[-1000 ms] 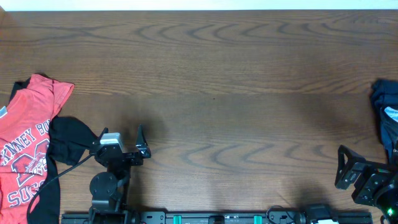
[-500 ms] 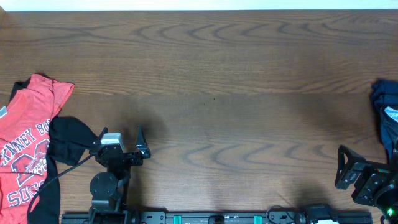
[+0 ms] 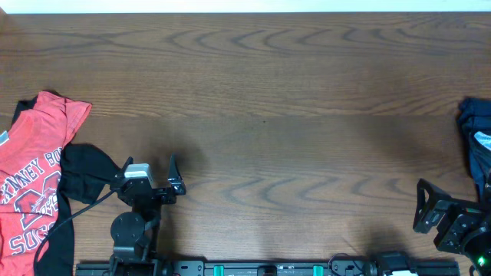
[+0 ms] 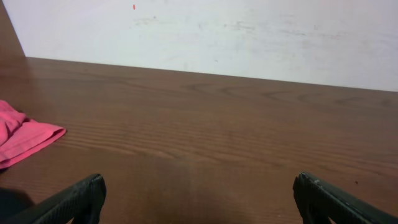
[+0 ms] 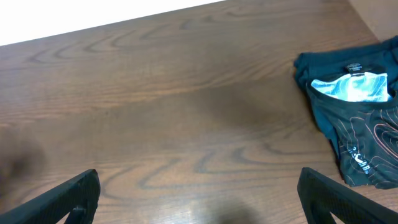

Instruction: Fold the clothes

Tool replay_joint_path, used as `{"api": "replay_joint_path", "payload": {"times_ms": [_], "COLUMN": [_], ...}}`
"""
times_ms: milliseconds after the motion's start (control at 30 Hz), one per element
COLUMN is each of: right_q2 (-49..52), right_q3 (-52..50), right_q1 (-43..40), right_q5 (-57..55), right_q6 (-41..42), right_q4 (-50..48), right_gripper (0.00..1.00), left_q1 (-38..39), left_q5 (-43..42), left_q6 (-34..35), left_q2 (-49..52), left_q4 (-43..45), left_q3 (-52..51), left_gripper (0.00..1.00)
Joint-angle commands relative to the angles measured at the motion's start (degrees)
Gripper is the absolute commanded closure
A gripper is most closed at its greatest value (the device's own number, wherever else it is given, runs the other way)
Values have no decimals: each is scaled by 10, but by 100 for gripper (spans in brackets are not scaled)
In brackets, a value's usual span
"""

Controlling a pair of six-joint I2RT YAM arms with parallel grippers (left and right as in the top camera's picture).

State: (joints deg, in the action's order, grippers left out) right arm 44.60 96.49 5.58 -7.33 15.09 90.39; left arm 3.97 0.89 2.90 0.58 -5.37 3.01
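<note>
1. While both arms sit at the near edge, open wood of the table (image 3: 268, 92) spans the whole middle, from pile to pile.
2. Left gripper (image 3: 149, 165): jaws spread wide, holding nothing. Right gripper (image 5: 198, 177): the same.
3. Red T-shirt (image 3: 34, 176) lies at the left edge, long axis far-to-near. A black garment (image 3: 83, 172) overlaps its right side, just beside the left gripper.
4. Dark jersey (image 5: 357, 134) with pale grey contour lines lies at the right edge, collar label toward the far side.
5. Both piles are cut off by the frame, and the T-shirt's white lettering is only partly legible.
</note>
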Motion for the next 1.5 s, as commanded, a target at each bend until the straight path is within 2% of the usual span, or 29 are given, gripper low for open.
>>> {"api": "replay_joint_path", "payload": {"times_ms": [0, 133, 233, 333, 567, 733, 933, 1467], "right_q2": [2, 1, -24, -92, -330, -408, -443, -443], "right_q3": [2, -10, -53, -145, -441, -584, -689, -892], "right_q1": [8, 12, 10, 10, 6, 5, 5, 5], "right_q5": [-3, -18, -23, -22, 14, 54, 92, 89], "right_q6": [6, 5, -14, -19, -19, -19, -19, -19], "right_q4": [12, -17, -86, -171, -353, -425, -516, -737], "right_gripper": [1, 1, 1, 1, 1, 1, 1, 1], "left_q1": [-1, -1, -1, -1, -1, -1, -1, -1], "left_q5": [13, 13, 13, 13, 13, 13, 13, 13], "left_q6": [-7, -7, -7, -7, -7, -7, -7, -7], "left_q2": [-2, -2, -2, -2, -2, -2, -2, -2], "left_q4": [-4, -4, -4, -4, -4, -4, -4, -3], "left_q3": [-19, -19, -19, -19, -19, -19, -19, -19], "left_gripper": [2, 2, 2, 2, 2, 2, 2, 2]}}
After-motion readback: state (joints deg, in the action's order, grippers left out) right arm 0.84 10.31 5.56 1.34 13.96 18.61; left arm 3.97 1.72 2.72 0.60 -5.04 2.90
